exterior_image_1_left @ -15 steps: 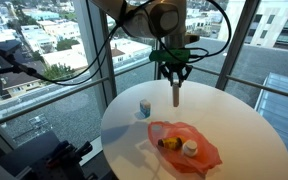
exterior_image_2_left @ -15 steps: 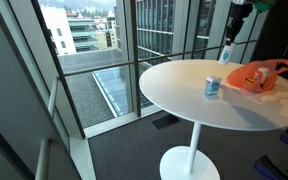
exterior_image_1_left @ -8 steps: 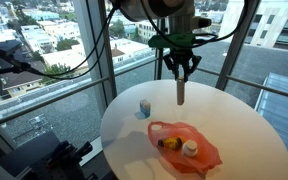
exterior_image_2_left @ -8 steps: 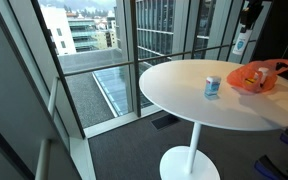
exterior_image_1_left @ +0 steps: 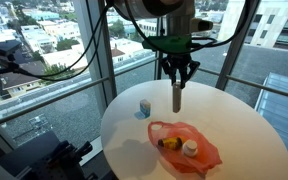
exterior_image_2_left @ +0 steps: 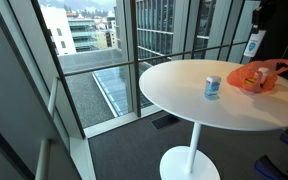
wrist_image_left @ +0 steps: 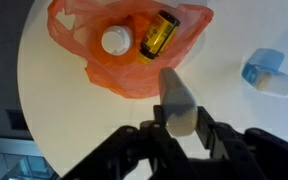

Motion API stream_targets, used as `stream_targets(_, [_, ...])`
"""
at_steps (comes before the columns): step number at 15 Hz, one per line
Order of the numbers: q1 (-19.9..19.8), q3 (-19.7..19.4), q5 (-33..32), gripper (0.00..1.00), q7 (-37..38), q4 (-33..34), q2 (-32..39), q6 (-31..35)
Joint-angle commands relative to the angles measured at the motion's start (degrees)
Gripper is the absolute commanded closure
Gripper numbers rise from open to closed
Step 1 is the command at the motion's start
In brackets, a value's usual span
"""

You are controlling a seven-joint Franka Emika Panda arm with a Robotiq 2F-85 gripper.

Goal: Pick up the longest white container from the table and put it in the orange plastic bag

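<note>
While hand [wrist_image_left: 179, 130] grips container [wrist_image_left: 177, 98], wrist reveals bottle [wrist_image_left: 156, 36].

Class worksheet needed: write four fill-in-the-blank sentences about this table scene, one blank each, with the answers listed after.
The gripper holds the long white container ____ the table, not on it.
The plastic bag is coloured ____.
Inside the bag lie a white-capped jar and a ____ bottle.
The small blue-and-white container stands ____ the bag, on the table.
Answers: above; orange; yellow; outside.
</note>
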Motion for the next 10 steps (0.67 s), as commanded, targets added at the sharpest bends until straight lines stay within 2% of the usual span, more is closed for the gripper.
stream_targets(1, [-0.85,-0.58,-0.87,0.89,2.82,-4.15,-3.1,0.85])
stream_targets(10, [-3.43,-3.13,-0.62,0.89,6.67,-9.55,-5.46,1.44])
